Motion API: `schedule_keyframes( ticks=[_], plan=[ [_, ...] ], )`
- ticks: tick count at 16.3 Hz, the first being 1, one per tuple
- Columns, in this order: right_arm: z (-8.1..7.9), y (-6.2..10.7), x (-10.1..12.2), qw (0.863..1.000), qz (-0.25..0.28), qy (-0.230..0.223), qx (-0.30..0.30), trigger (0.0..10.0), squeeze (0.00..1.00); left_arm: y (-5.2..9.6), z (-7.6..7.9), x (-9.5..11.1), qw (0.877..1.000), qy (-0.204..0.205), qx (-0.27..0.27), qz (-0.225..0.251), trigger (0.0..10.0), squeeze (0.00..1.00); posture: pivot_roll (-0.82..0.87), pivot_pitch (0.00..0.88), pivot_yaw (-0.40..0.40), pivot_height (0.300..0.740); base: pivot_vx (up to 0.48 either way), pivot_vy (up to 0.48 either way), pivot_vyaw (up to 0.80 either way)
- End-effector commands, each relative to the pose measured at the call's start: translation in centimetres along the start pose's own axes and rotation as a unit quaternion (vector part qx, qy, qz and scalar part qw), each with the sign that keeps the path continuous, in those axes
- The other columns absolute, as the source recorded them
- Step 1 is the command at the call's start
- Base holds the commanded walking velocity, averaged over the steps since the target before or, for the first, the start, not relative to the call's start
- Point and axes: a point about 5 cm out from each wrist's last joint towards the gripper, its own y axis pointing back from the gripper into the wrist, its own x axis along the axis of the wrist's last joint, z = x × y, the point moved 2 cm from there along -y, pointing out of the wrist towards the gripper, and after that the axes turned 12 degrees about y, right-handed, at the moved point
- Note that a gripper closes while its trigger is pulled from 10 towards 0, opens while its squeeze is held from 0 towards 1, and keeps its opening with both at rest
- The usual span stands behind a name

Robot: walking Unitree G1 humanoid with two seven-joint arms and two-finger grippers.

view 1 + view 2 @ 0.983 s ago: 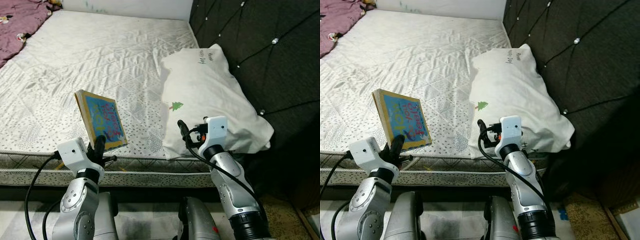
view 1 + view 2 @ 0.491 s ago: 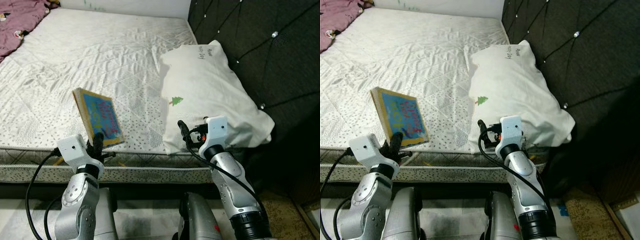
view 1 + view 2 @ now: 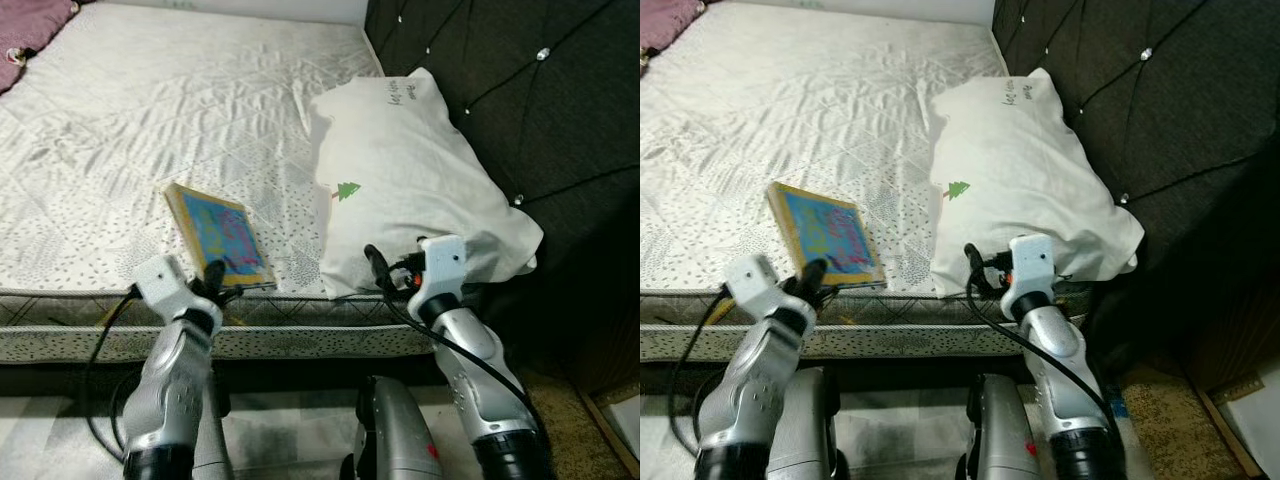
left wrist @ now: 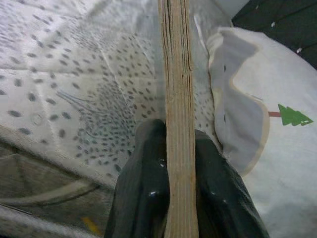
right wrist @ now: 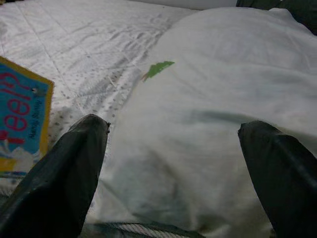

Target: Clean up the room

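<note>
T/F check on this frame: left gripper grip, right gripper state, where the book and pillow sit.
1. The left gripper is shut on the book. True.
2. The right gripper is clamped on the pillow. False: its fingers are spread wide, pointing at the pillow without gripping it.
3. The pillow lies against the dark tufted headboard. True.
4. The book lies on top of the pillow. False: it is beside the pillow, over the mattress near its front edge.
5. The pillow bears a small green tree print. True.
</note>
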Motion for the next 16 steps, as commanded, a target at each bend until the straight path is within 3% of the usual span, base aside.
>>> schedule_keyframes(
  ticks=[1,3,6,11,16],
  plan=[
    [0.9,0.4,0.1,1.0,-0.001,0.003,-0.01,10.0,0.0,-0.7,0.4,-0.4,1.0,0.011,-0.004,-0.024,10.0,0.0,-0.04,0.113,-0.114,0.532,0.0,0.0,0.0],
    [1.4,0.8,0.1,1.0,-0.003,0.012,-0.011,10.0,0.0,-1.7,0.1,-0.7,0.998,0.029,0.007,-0.059,10.0,0.0,-0.06,0.112,-0.12,0.532,0.0,0.0,0.0],
    [2.0,1.3,0.2,1.0,-0.004,0.025,-0.012,10.0,0.0,-2.3,0.6,-1.4,0.991,0.034,-0.026,-0.128,10.0,0.0,-0.08,0.11,-0.125,0.532,0.0,0.0,0.0],
    [2.6,1.8,0.3,0.999,-0.007,0.041,-0.011,10.0,0.0,-1.5,4.5,-4.3,0.968,0.083,-0.096,-0.217,10.0,0.0,-0.09,0.11,-0.135,0.532,0.0,0.0,0.0],
    [2.5,1.6,0.3,0.999,-0.009,0.044,-0.006,10.0,0.0,-2.0,1.4,-3.0,0.97,0.083,-0.063,-0.221,10.0,0.0,-0.1,0.112,-0.145,0.532,0.0,0.0,0.0]
  ],
)
